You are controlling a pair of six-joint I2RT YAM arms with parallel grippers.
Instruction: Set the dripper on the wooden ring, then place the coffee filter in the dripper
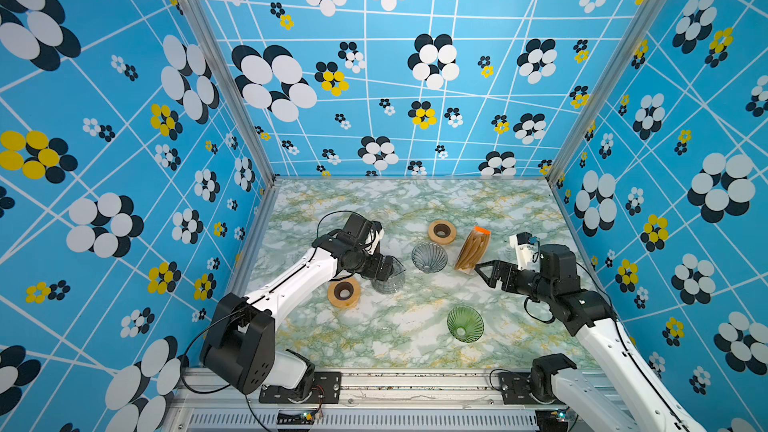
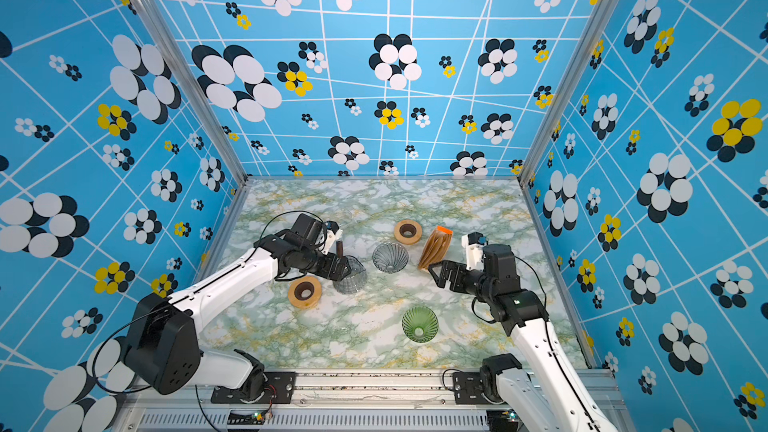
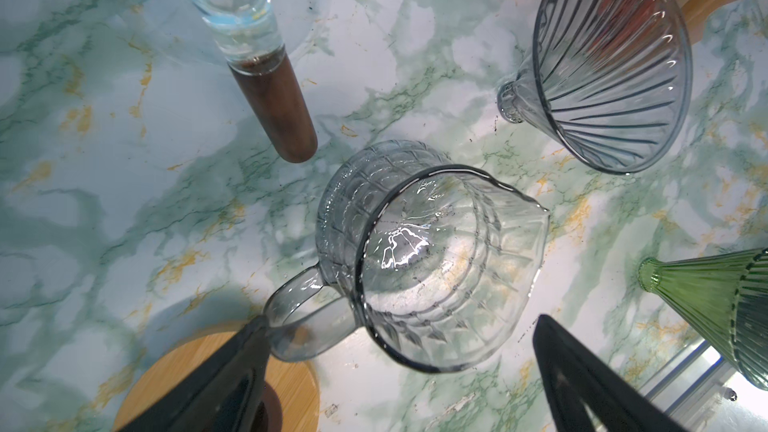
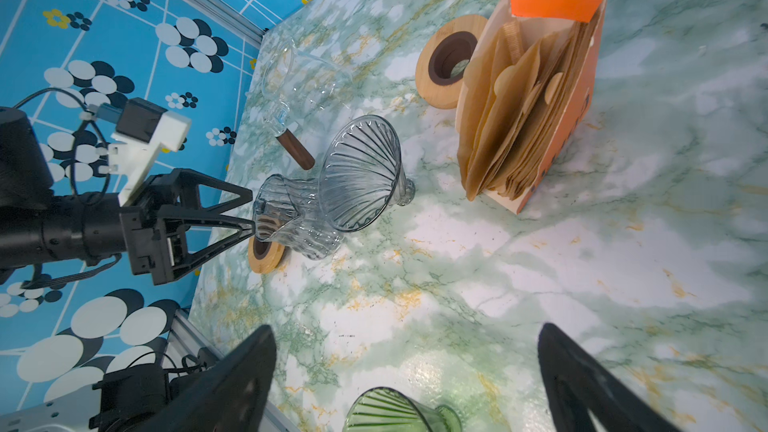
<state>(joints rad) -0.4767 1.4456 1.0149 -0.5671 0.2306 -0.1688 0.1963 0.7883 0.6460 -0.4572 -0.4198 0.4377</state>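
1. Left claw point(image 4: 253, 211) stands wide open around the mouth of the glass pitcher point(image 1: 388, 283). In the left wrist view 1 finger point(image 3: 237, 367) touches the pitcher's handle and the other stands clear of the rim.
2. Right claw point(image 4: 405, 328) is spread open too and grips nothing. We see it over bare counter point(image 1: 374, 342), near the filter box point(image 1: 471, 249).
3. Blue flowered walls close 3 sides of the counter, and a metal rail point(image 1: 415, 384) runs along the front edge. We find the widest free room in the front strip left of the green dripper point(image 1: 465, 323) and along the back wall.
4. The filter box is open at the top. The brown paper filters point(image 4: 511, 126) stand on edge inside it, fanned out.
5. The grey dripper point(image 1: 429, 257) stands upright between pitcher and filter box, apart from both, with nothing in it. The green dripper stands upright nearer the front, also unfilled.
6. We count 2 wooden rings. The near ring point(image 1: 343, 292) is just beside the pitcher, and the far ring point(image 1: 441, 231) is left of the filter box.
7. The print on the box's orange side is too small for us to read.
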